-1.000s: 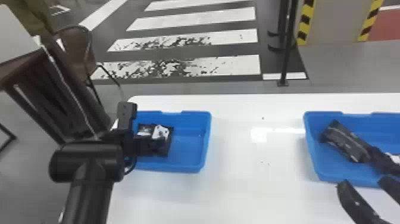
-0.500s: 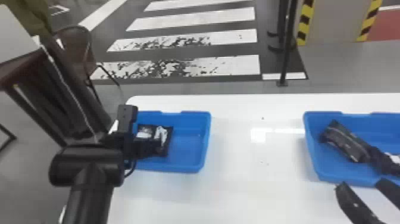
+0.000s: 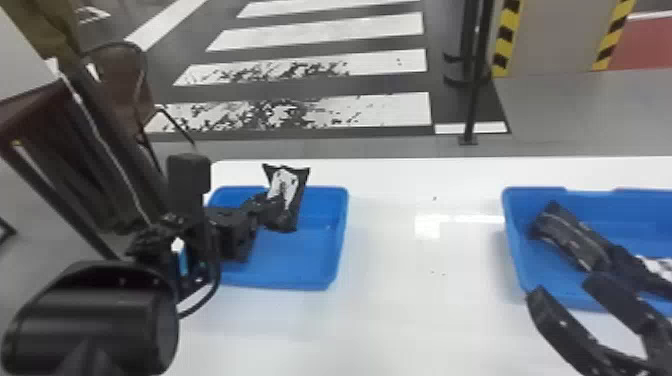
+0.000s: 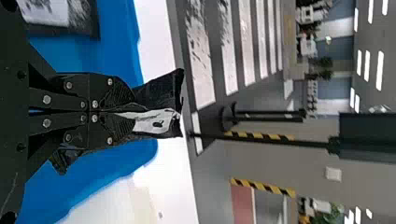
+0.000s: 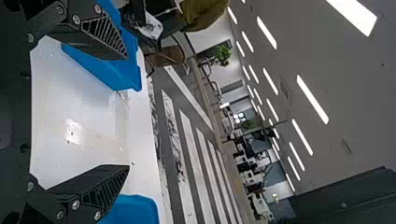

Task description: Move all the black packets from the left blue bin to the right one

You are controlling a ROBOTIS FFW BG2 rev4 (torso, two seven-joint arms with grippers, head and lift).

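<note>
A black post (image 3: pixel 476 75) is standing on the floor beyond the worktop (image 3: pixel 420 320), near a white-striped crosswalk (image 3: pixel 325 25), while a brown chair (image 3: pixel 122 75) is standing past the far left of the worktop. The left arm (image 3: pixel 90 320) is covering part of the left blue bin (image 3: pixel 337 240) from the head view, and the right gripper (image 3: pixel 565 289) is reaching across the near rim of the right blue bin (image 3: pixel 512 250), its jaws standing wide apart. The left gripper (image 3: pixel 279 205) is pinching one black packet (image 3: pixel 300 192) with a white patch, its jaws closed around it, and that packet is hanging upright above the left blue bin. In the left wrist view, another packet (image 4: pixel 84 23) is lying in this same bin. Two bins are resting well apart on the worktop; the right one is holding at least two packets, a dark packet (image 3: pixel 570 237) lying slantwise and a white-marked packet (image 3: pixel 661 267) just beside it. Altogether, at least four packets are showing.
</note>
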